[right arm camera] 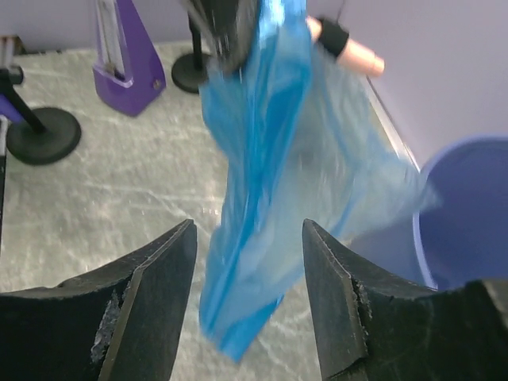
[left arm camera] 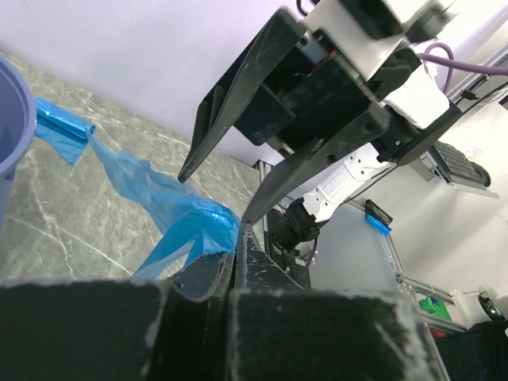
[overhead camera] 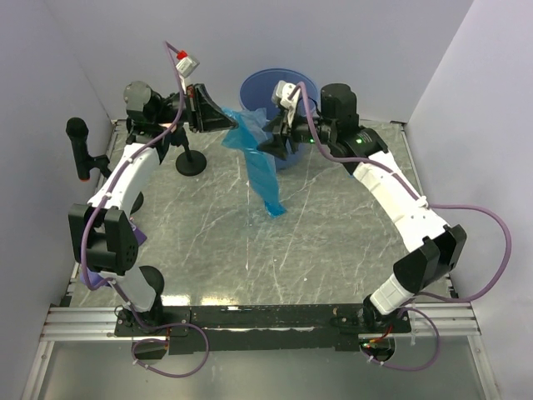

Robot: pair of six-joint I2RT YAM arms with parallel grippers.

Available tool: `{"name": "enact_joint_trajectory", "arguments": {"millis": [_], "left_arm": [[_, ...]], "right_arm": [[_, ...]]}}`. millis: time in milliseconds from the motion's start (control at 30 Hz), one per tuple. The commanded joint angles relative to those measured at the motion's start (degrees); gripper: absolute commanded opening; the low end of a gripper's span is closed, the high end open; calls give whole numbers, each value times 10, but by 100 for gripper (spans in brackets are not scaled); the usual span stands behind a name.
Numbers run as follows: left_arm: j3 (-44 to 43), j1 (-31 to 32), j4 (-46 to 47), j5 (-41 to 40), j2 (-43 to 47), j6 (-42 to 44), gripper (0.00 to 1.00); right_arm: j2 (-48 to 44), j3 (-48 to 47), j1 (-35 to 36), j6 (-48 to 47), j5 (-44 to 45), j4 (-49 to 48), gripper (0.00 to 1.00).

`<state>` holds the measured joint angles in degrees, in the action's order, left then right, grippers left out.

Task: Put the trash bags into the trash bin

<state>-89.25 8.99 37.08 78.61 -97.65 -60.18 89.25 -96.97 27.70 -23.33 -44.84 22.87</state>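
Beside the trash bin [overhead camera: 258, 80], the left gripper [overhead camera: 223, 121] pinches the trash bag [overhead camera: 258, 160], which hangs down to the table [overhead camera: 333, 225], and the right gripper [overhead camera: 277, 143] gapes beside it, so the film probably needs lifting over the rim next.

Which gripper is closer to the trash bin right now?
Right. The right gripper hangs open just in front of the trash bin. The left gripper sits farther off to the bin's left, shut on the trash bag.
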Motion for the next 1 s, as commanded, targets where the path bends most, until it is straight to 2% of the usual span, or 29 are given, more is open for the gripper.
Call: {"name": "enact_joint_trajectory", "arguments": {"millis": [0,133,233,300,367,500,700,767,967], "left_arm": [[4,8,11,1,28,9,1],[8,15,5,5,30,15,1],[8,16,11,9,28,11,1],[9,16,12,10,28,11,1],[8,16,9,14,28,14,1],[6,16,-5,18,27,24,1],[-11,12,23,35,15,-13,1],[-19,11,28,41,9,-26,1],[-21,13,27,34,-2,-26,1]], "right_arm": [[35,-60,16,28,-20,-43,63],[68,-108,28,28,-10,-49,63],[87,-132,36,27,-4,-50,59],[92,-139,38,25,-8,-51,49],[93,-145,38,20,-17,-48,31],[80,-139,37,14,-21,-42,0],[44,-73,-10,79,-58,-56,1],[39,-57,-23,81,-86,-41,8],[12,-26,-26,88,-135,-40,15]]}}
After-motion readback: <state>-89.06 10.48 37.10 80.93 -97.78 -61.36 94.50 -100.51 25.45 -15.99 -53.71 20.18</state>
